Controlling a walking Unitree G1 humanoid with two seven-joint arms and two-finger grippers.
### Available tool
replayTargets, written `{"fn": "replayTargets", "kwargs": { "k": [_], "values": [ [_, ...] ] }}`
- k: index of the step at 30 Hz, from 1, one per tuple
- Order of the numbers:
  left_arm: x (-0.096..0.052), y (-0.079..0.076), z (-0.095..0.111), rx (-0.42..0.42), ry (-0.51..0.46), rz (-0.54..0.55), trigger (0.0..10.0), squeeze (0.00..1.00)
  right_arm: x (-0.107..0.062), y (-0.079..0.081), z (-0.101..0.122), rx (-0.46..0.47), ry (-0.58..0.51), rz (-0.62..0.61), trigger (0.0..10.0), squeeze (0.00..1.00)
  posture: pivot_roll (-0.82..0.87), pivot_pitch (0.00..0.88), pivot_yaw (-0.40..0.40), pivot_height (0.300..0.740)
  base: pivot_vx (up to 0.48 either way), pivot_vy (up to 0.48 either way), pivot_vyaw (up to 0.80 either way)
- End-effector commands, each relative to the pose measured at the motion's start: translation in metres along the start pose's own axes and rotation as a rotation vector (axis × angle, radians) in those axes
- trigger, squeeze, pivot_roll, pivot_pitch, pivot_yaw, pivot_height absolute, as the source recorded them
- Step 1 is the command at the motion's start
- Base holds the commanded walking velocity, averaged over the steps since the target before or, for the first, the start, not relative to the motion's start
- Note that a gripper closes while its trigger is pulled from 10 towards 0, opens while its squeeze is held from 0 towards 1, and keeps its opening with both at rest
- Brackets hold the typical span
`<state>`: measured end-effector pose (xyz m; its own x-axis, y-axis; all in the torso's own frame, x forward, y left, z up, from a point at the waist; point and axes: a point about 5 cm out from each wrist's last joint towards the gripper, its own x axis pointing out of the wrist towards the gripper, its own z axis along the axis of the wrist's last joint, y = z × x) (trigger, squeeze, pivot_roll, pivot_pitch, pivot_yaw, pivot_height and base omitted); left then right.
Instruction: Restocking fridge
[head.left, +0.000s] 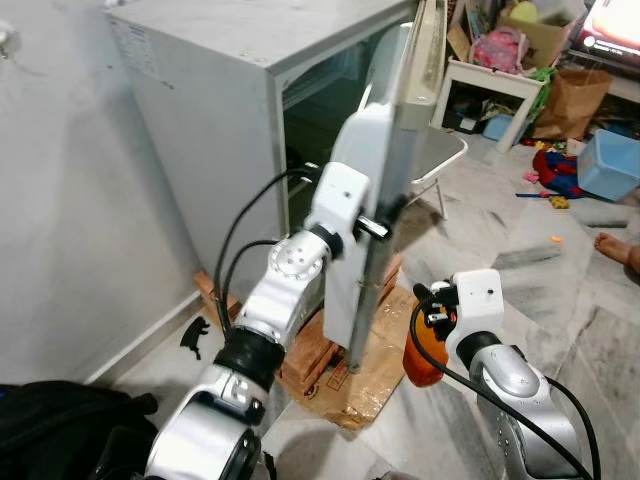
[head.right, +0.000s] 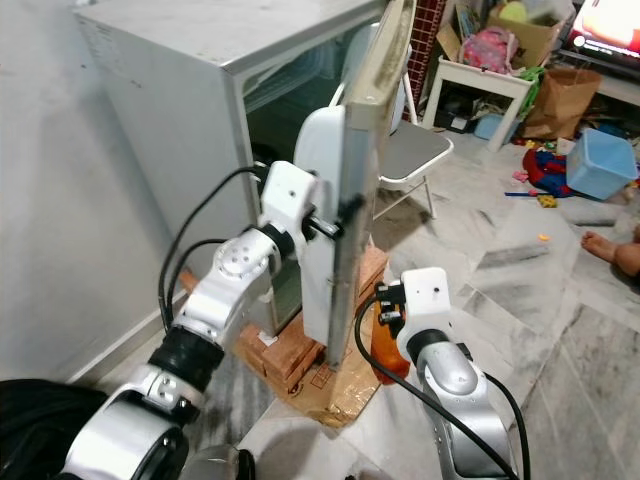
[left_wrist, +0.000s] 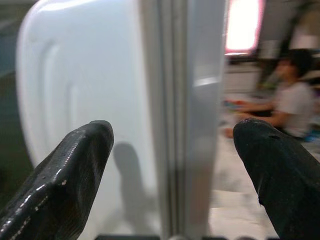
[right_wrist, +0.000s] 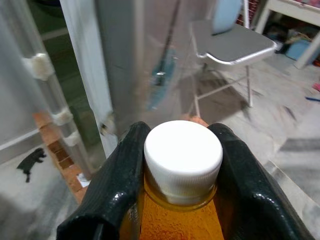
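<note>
Nearest the camera, a black bag (head.left: 60, 425) lies on the floor at the robot's left, below the silver left arm. That arm reaches up to the edge of the open fridge door (head.left: 375, 190); the left gripper (left_wrist: 170, 165) stands wide, one finger (left_wrist: 65, 175) on the door's white inner side and the other on its outer side, the door edge between them and not yet clamped. Behind the door stands the grey fridge (head.left: 215, 120), raised on bricks (head.left: 305, 355) and a sheet of cardboard (head.left: 375, 385), its dark interior just visible. Right of the door's foot, the right gripper (right_wrist: 182, 165) is closed on the neck of a bottle (head.left: 420, 355) of orange liquid, the fingers bearing just under the white cap (right_wrist: 183, 155); the bottle hangs low, near the cardboard and outside the fridge. Judged by its look, the bottle is full, so fairly heavy, stiff and smooth-walled; the ridge under the cap is the securest hold. Further right stand a folding chair (head.left: 435, 155), a white table (head.left: 495, 80), a blue bin (head.left: 610, 165) and scattered toys; a person's bare foot (head.left: 620, 250) shows at the far right.
</note>
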<state>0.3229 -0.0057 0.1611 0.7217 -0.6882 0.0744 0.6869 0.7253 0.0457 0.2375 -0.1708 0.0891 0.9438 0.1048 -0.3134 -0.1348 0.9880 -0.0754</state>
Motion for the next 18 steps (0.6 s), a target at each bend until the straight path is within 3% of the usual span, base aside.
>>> {"fn": "replayTargets", "kwargs": {
  "k": [1, 8, 18],
  "values": [
    [0.001, -0.022, 0.003, -0.067, -0.032, -0.063, 10.0, 0.0, -0.001, -0.006, 0.005, -0.017, -0.015, -0.059, 10.0, 0.0, -0.06, 0.0, 0.016, 0.74, 0.0, 0.0, 0.0],
    [-0.015, -0.013, -0.009, -0.076, -0.023, -0.044, 10.0, 0.0, 0.001, -0.01, 0.0, -0.004, 0.014, -0.1, 10.0, 0.0, -0.05, 0.0, 0.019, 0.74, 0.0, 0.0, 0.0],
    [-0.025, -0.015, -0.011, -0.054, -0.009, -0.086, 10.0, 0.0, 0.006, -0.01, 0.006, 0.003, -0.008, -0.113, 10.0, 0.0, -0.04, 0.0, 0.019, 0.74, 0.261, -0.34, 0.0]
  ]
}}
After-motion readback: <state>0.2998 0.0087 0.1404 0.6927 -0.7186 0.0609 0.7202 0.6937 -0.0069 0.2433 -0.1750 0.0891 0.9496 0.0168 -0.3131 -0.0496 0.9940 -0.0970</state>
